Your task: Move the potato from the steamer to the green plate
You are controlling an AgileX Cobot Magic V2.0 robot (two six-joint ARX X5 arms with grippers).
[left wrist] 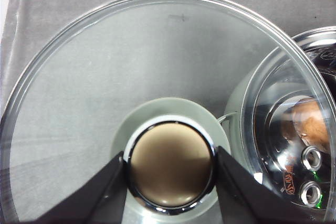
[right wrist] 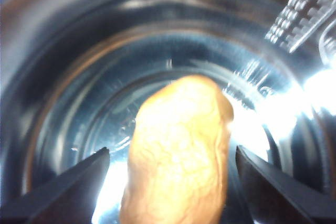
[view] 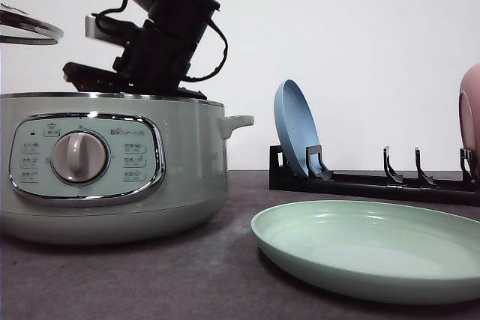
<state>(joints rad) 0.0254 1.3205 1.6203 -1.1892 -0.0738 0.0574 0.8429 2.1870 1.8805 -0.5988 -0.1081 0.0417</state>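
The pale green steamer [view: 112,162] stands at the table's left with its lid off. My right arm [view: 165,31] reaches down into it from above. Inside the shiny bowl [right wrist: 63,77], the orange-brown potato [right wrist: 178,145] lies between the fingers of my right gripper [right wrist: 173,182], which is open, with a gap on each side. My left gripper [left wrist: 170,169] is shut on the knob [left wrist: 170,163] of the glass lid [left wrist: 105,77] and holds it up to the left of the pot. The green plate [view: 375,249] lies flat at the front right.
A black dish rack [view: 375,181] runs along the back right, with a blue plate [view: 296,129] standing in it and a pink plate [view: 471,118] at the right edge. The lid's rim [view: 30,29] hangs at the upper left. A handle [view: 236,124] juts from the steamer towards the rack.
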